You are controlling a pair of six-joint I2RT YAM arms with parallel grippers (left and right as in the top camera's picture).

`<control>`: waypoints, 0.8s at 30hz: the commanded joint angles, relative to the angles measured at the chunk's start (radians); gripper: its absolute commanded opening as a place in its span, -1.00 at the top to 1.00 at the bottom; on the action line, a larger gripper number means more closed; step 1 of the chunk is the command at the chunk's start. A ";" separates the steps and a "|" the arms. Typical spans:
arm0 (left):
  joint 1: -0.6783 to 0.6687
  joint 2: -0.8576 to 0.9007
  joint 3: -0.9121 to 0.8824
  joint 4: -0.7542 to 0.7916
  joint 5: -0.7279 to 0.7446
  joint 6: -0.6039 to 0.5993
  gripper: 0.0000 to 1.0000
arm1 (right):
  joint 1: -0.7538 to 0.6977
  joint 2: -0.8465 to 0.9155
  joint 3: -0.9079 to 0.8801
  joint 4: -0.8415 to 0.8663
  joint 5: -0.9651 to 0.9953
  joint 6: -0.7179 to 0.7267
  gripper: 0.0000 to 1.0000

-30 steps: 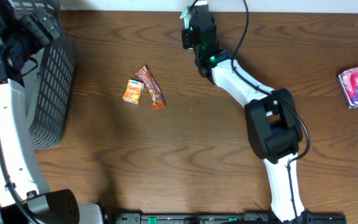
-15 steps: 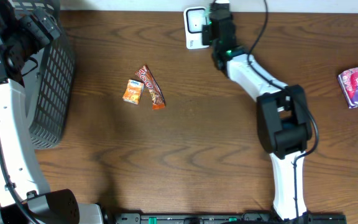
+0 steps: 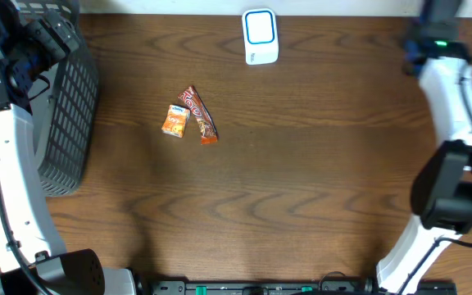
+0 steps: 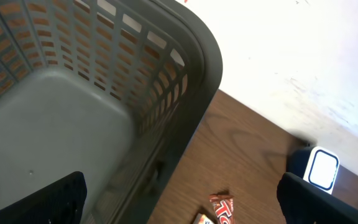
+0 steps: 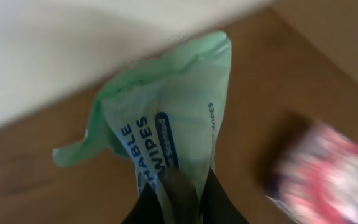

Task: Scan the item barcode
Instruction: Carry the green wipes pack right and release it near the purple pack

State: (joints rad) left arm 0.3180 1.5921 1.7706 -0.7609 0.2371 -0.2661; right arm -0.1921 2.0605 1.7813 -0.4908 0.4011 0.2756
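**Wipes pack pinched in right gripper, far-right corner**

- Right gripper (image 5: 182,198): clamped tight on the lower edge of a green wipes pack (image 5: 166,106). The pack stands up from the fingers (image 5: 219,200), crumpled, with its blue lettering facing the wrist camera.
- Overhead: the right arm (image 3: 447,82) reaches to the far edge of the table (image 3: 301,180) on the right side. The pack itself cannot be made out from above.
- Scanner (image 3: 260,37): white with a blue-edged window, lying at the far edge mid-table, well apart from the right gripper.
- Pink pack (image 5: 316,174): blurred, on the table beside the wipes pack. Overhead it sits at the right edge, partly behind the arm.
- Left gripper (image 4: 179,186): jaws spread wide and holding nothing, hanging over the rim of the grey basket (image 4: 185,81) at the table's left end.
- Mid-table left: an orange packet (image 3: 174,120) lies just beside a brown bar (image 3: 201,115), near the basket and apart from the scanner.
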 commanded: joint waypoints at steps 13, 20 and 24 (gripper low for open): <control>0.002 -0.010 0.007 -0.001 0.001 -0.009 -0.95 | -0.221 0.137 0.002 0.002 -0.265 0.137 -0.39; 0.002 -0.010 0.007 -0.001 0.001 -0.009 -0.96 | -0.211 -0.018 0.005 0.003 -0.344 0.127 -0.45; 0.002 -0.010 0.007 -0.001 0.001 -0.009 -0.95 | -0.180 -0.135 0.005 0.002 -0.598 0.069 -0.43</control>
State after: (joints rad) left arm 0.3180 1.5921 1.7706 -0.7609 0.2371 -0.2665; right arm -0.4038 2.0548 1.7786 -0.4934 0.0113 0.3969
